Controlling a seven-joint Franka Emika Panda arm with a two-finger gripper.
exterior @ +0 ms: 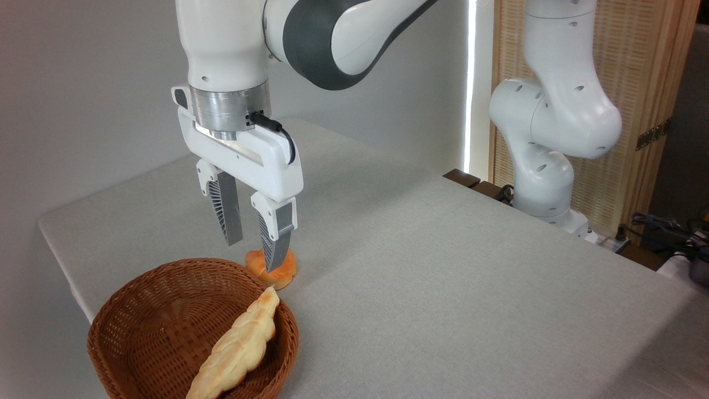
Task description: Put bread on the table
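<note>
In the single camera view we see the gripper point(253, 256) hanging from the white arm with its jaws spread and nothing between them. One ribbed finger ends in the air just above the far rim of the wicker basket point(138, 310); the other finger crosses in front of a small round orange bun point(282, 271), and we cannot tell whether it touches it. The bun sits on the table point(443, 277) just beyond the basket's far right rim.

The bread point(238, 349), the long braided loaf, lies inside the basket, leaning along the right wall with its far tip rising above the rim and its near end running toward the bottom of the picture. It is not on the tabletop.

The basket stands at the near left corner of the table, close to the left edge. To the right and farther back we see a wide stretch of bare grey-beige cloth, running to the far edge by the arm's white base point(548, 183). Cables point(664, 227) lie off the table's far right corner.
</note>
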